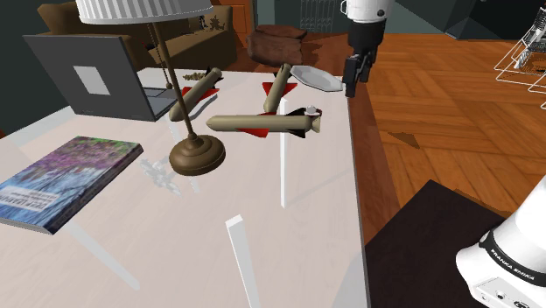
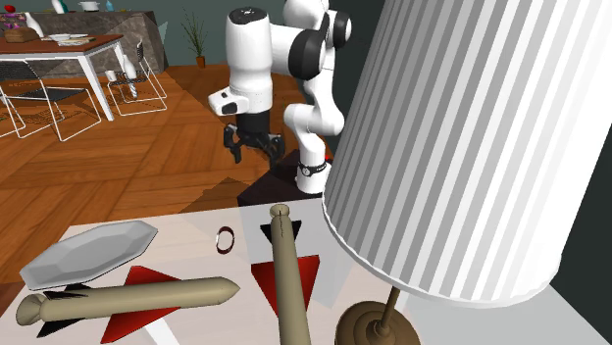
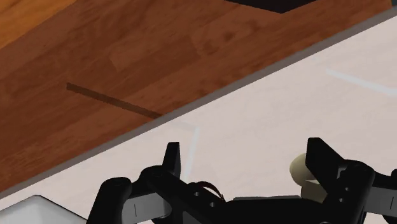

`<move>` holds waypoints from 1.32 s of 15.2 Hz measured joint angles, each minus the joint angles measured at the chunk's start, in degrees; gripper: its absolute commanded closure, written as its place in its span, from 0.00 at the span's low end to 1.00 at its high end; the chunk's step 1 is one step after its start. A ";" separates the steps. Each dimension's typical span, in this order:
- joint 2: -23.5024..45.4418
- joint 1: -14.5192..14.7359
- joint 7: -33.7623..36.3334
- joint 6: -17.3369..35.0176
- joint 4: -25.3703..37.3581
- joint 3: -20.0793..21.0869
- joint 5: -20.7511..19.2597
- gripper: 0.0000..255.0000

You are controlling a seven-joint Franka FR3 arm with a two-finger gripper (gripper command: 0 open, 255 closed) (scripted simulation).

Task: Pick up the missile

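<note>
Three tan missiles with red fins lie on the pale table. The middle missile (image 1: 262, 124) (image 2: 287, 274) points its tail at the table edge beside the arm; its cream tail tip (image 3: 301, 169) shows close to one finger. Another missile (image 1: 280, 86) (image 2: 137, 299) lies next to a grey plate (image 1: 317, 79) (image 2: 88, 253). The third missile (image 1: 194, 94) lies near the laptop. My black gripper (image 1: 353, 77) (image 2: 253, 147) (image 3: 248, 167) hangs open above the table's edge, apart from every missile, with nothing between its fingers.
A small dark red ring (image 1: 312, 111) (image 2: 226, 238) (image 3: 207, 188) lies by the middle missile's tail. A brown lamp base (image 1: 197, 156) under a white shade (image 2: 481, 147), a grey laptop (image 1: 96, 79) and a book (image 1: 61, 179) crowd the table. Wood floor (image 3: 127, 57) lies beyond the edge.
</note>
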 measured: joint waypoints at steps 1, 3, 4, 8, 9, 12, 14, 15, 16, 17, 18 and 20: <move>2.15 0.46 -0.53 0.30 1.63 0.44 0.08 0.00; 6.26 1.25 -1.94 0.97 4.70 1.15 0.10 0.00; 8.32 1.55 -2.78 1.40 6.15 1.41 0.04 0.00; 16.91 3.19 -5.27 1.12 14.17 3.11 -0.36 0.00; 18.75 3.57 -5.98 1.06 15.86 3.49 -0.50 0.00; 24.44 4.90 -7.88 0.66 21.26 4.75 -1.07 0.00; 29.33 5.99 -9.02 -0.66 26.99 5.60 -1.76 0.00; 31.59 6.64 -9.50 -1.45 29.81 6.06 -2.09 0.00; 32.87 7.24 -9.71 -1.48 30.89 6.50 -2.29 0.00; 33.46 7.44 -9.98 -1.13 31.02 6.67 -2.38 0.00; 33.90 7.52 -10.10 -0.61 30.88 6.72 -2.46 0.00; 34.17 7.49 -10.22 0.65 29.85 6.73 -2.52 0.00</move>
